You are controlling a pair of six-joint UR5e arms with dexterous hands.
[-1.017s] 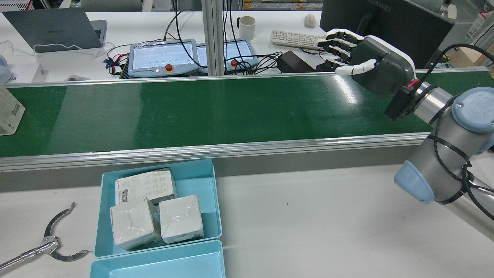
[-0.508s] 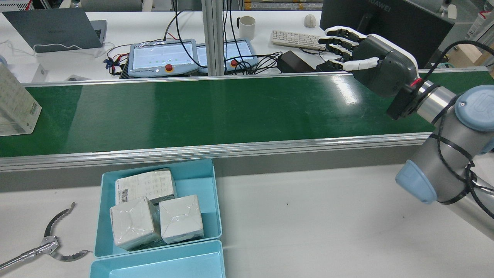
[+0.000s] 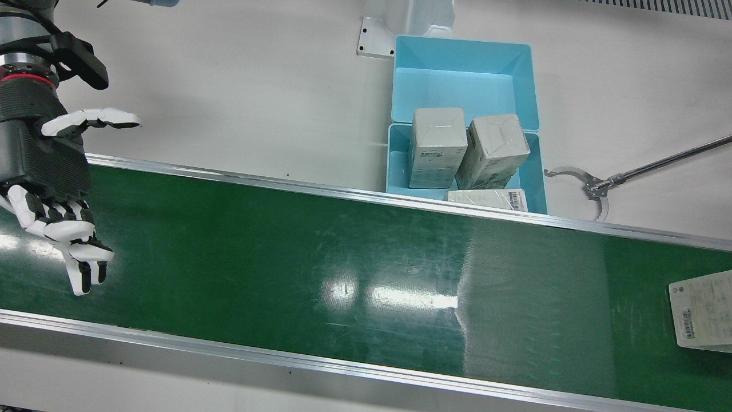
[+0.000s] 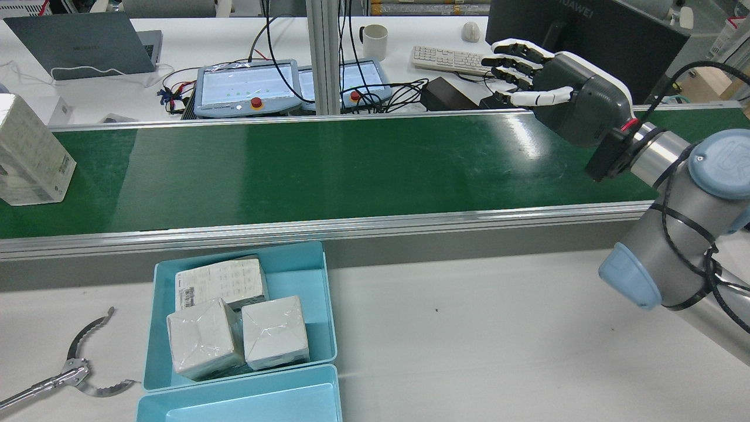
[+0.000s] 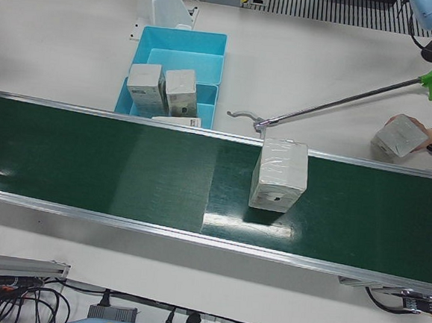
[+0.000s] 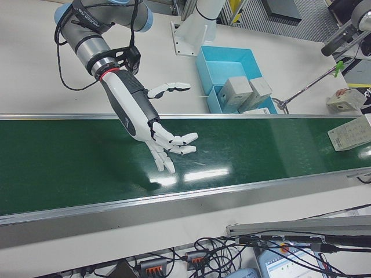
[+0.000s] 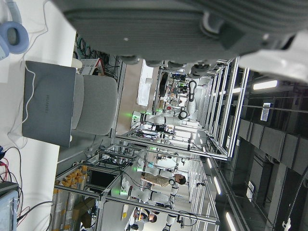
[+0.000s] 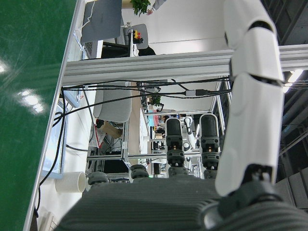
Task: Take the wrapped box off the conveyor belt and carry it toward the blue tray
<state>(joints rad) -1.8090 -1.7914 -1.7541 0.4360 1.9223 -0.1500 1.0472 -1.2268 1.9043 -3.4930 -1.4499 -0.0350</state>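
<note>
A white wrapped box (image 4: 32, 153) rides the green conveyor belt (image 4: 328, 170) at the far left of the rear view; the same box (image 3: 702, 309) sits at the front view's right edge, and it stands upright in the left-front view (image 5: 278, 174). My right hand (image 4: 554, 85) hovers open over the belt's opposite end, fingers spread, holding nothing and far from the box; the right hand (image 6: 148, 124) shows the same in the right-front view. The blue tray (image 4: 293, 275) sits below the belt and holds three wrapped boxes. My left hand (image 7: 192, 29) shows only as a palm in its own view.
A second, empty blue tray (image 4: 246, 398) adjoins the first. A reacher tool (image 4: 76, 369) lies left of the trays. A person's hand holds another box (image 5: 400, 136) beside the belt's long edge. Laptop, pendants and cables sit behind the belt.
The wrapped box has travelled further into the rear view from its left edge along the belt. My right hand has shifted only slightly and stays open.
</note>
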